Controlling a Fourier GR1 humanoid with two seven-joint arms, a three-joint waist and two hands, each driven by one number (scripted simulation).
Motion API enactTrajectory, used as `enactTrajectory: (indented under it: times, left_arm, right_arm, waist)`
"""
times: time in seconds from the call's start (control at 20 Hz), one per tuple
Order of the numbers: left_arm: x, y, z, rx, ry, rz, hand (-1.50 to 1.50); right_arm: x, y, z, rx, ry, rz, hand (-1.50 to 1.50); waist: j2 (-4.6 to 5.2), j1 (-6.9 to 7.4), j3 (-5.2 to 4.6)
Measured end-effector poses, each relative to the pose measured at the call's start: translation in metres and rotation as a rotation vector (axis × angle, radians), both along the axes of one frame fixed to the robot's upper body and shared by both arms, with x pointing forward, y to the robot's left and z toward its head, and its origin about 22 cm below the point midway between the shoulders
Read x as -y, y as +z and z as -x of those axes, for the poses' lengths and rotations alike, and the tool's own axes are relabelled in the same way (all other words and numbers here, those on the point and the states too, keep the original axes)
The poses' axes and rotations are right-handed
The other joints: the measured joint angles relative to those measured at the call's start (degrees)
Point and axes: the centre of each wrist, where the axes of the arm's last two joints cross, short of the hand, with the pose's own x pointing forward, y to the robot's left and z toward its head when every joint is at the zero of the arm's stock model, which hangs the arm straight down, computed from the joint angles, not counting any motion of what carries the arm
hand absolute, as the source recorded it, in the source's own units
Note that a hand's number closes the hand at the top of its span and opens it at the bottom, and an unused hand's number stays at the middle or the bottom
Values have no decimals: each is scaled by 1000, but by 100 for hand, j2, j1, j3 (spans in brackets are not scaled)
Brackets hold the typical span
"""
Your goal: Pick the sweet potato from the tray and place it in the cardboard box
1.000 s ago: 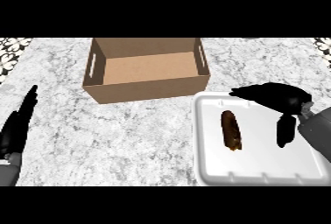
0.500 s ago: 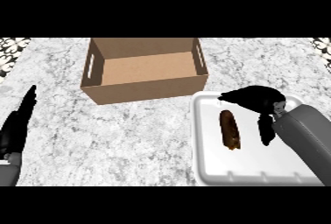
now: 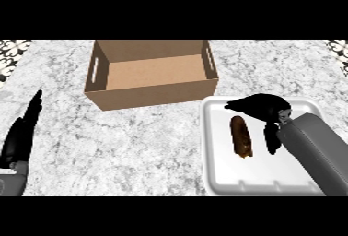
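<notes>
Right robot hand [image 3: 262,106] hovers over tray [image 3: 224,177] on marble counter [image 3: 136,138].

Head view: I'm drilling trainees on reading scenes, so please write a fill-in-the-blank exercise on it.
1. The sweet potato lies on the ____ tray.
2. The hand over the tray is the robot's ____ one.
3. The box contains ____.
Missing words: white; right; nothing.
</notes>
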Motion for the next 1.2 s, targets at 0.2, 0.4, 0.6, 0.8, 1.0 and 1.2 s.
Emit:
enactTrajectory:
  times: [0.2,0.4,0.6,0.8,1.0,1.2]
  left_arm:
    - [-3,4,5,-7,3,0,0]
    - [-6,3,5,-5,5,-2,0]
    - [-9,3,0,-2,6,-6,0]
    - [-11,4,3,-3,3,1,0]
    - [-11,3,0,-5,4,1,0]
    - [-8,1,0,-3,2,-4,0]
  right_arm:
    - [-1,2,6,-24,21,-41,-150]
    - [-18,9,15,-31,50,-73,-150]
    - [-28,10,22,-45,66,-64,-150]
    - [-29,0,28,-49,63,10,-150]
    - [-33,-11,31,-48,30,74,-150]
    - [-34,-17,31,-21,13,89,150]
  waist:
    - [-6,-7,-1]
    - [-8,-20,-2]
    - [-6,-23,-3]
    - [-5,-15,-2]
    - [-4,-13,-3]
    - [-23,-6,-13]
